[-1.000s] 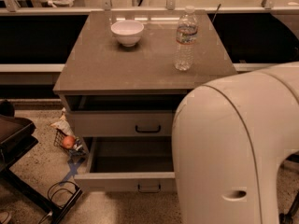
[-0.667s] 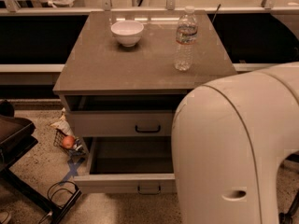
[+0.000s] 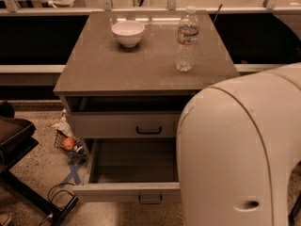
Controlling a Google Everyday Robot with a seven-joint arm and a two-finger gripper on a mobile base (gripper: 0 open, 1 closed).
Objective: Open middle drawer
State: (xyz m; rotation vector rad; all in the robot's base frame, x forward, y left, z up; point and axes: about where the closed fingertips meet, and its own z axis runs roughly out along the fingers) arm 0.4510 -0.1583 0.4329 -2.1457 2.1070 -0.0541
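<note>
- Grey middle drawer [image 3: 117, 190] stands pulled far out, below the surface [image 3: 94, 69].
- White arm [image 3: 240, 149] fills the right side; the claw is out of sight, so its grip cannot be told.

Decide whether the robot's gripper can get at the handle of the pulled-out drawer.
Probably yes, but unsure: the gripper is out of view. The handle on the pulled-out drawer faces open floor with nothing before it; only the white arm crowds its right side.
</note>
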